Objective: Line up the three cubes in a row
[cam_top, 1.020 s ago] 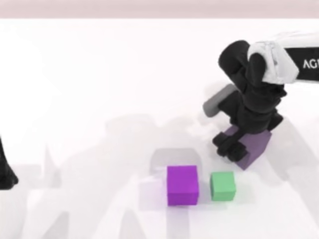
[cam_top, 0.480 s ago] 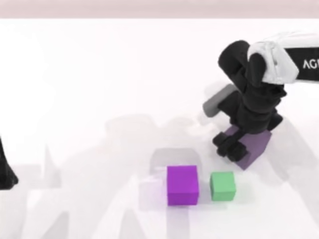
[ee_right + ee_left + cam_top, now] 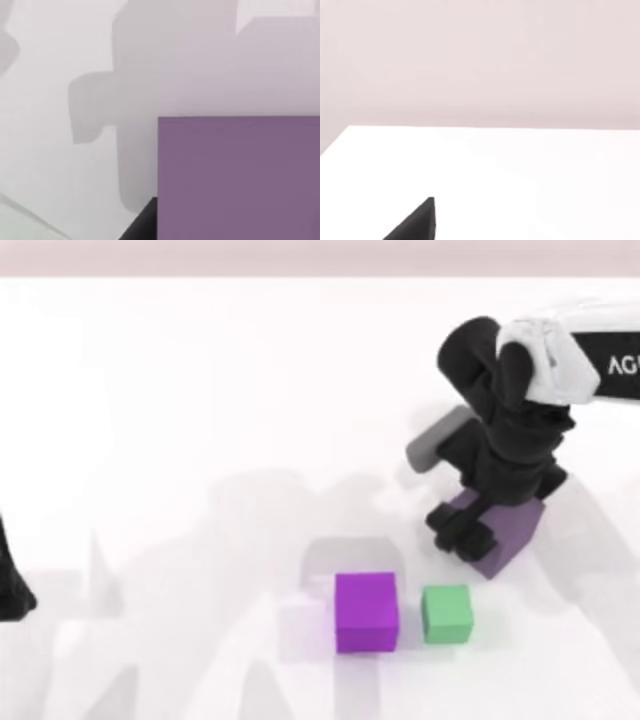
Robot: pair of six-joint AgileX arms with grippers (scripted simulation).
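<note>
Our right gripper (image 3: 466,532) sits closed around the large matte greyish-purple cube (image 3: 512,530), which lies skewed under it, so we should square that cube and set it just beyond the small green cube (image 3: 446,614) beside the magenta cube (image 3: 366,612).

**White worktop with three cubes**

We see a white worktop (image 3: 200,390). On it the magenta cube (image 3: 366,612) and the small green cube (image 3: 446,614) lie side by side, apart. The dull purple cube (image 3: 512,530) sits turned, behind the green one.
</note>
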